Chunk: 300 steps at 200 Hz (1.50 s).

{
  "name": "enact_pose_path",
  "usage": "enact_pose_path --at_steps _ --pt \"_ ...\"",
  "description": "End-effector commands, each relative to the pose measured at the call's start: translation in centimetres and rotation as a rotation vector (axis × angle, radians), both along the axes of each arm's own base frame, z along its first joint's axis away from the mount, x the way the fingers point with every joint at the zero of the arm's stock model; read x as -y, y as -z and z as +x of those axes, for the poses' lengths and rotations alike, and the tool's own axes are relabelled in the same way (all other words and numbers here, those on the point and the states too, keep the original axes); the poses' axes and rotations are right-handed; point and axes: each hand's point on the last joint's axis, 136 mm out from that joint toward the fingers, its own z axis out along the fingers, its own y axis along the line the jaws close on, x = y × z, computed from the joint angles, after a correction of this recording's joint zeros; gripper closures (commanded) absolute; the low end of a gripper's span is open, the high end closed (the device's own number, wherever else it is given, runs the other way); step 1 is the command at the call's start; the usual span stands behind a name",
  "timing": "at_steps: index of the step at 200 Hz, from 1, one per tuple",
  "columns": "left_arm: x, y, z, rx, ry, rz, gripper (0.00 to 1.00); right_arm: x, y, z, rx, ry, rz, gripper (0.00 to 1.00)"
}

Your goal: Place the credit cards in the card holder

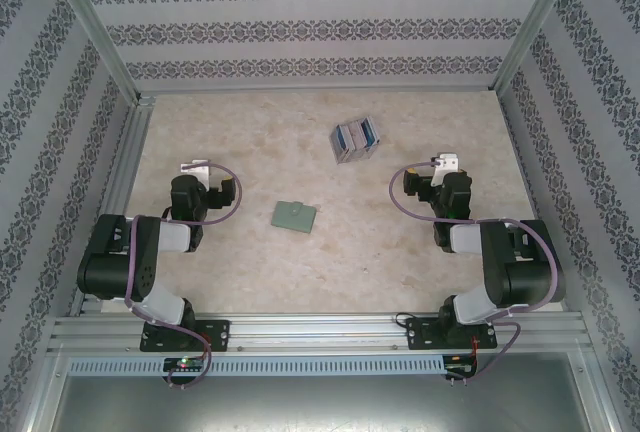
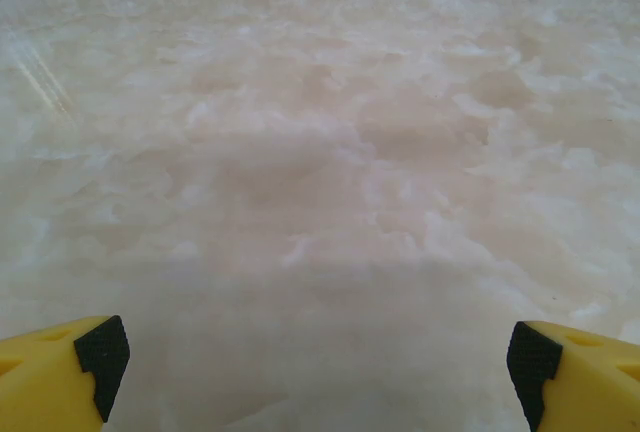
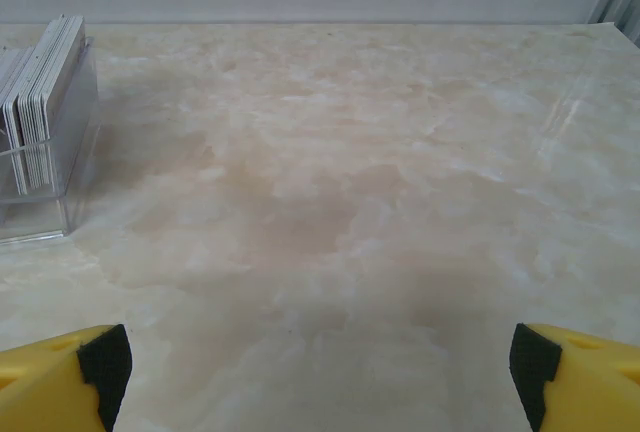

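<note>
Beige marbled tabletop (image 1: 230, 132) is enclosed by patterned wallpaper walls (image 1: 300, 12). The credit cards (image 1: 356, 139) are seen towards the far middle, and the card holder (image 1: 295, 216) is laid flat nearer, between the arms. The jaws of the left gripper (image 2: 320, 362) and right gripper (image 3: 320, 362) are spread wide apart.

Nothing legible anywhere. On the cover of the small flat grey-green folding card holder (image 1: 295, 216), just a small pale mark, too small to make out as text or logo. On the tight bundle of thin blue, white and pinkish-grey credit cards (image 1: 357, 139), colour patches only, no letters or numbers readable
</note>
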Motion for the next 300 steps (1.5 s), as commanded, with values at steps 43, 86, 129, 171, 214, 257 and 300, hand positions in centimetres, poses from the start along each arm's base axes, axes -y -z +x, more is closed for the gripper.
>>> enact_pose_path --at_steps 43,86,129,171,214,257,300 --pt "-0.15 -1.26 0.74 0.038 0.014 0.017 0.01 -0.19 -1.1 0.6 0.035 -0.019 0.001 0.02" --pt "-0.14 -1.29 0.75 0.038 0.015 0.016 0.01 -0.18 -1.08 0.58 0.035 -0.019 0.0 0.02" --pt "-0.14 -1.24 0.73 0.037 0.014 0.017 0.01 -0.19 -1.09 0.59 0.035 -0.019 0.0 0.02" --pt "-0.12 -1.17 0.71 0.035 0.015 0.016 0.01 -0.16 -1.11 0.61 0.035 -0.018 0.0 0.02" --pt "-0.12 -1.21 0.73 0.036 0.015 0.016 0.01 -0.04 -1.1 0.63 0.033 -0.009 -0.005 0.02" --pt "-0.12 -1.22 0.73 0.036 0.015 0.016 0.01 -0.04 -1.02 0.63 0.03 -0.003 -0.01 0.02" --pt "-0.5 -1.53 0.81 0.027 -0.007 0.02 0.01 0.44 -1.56 0.58 0.039 0.032 -0.014 0.02"
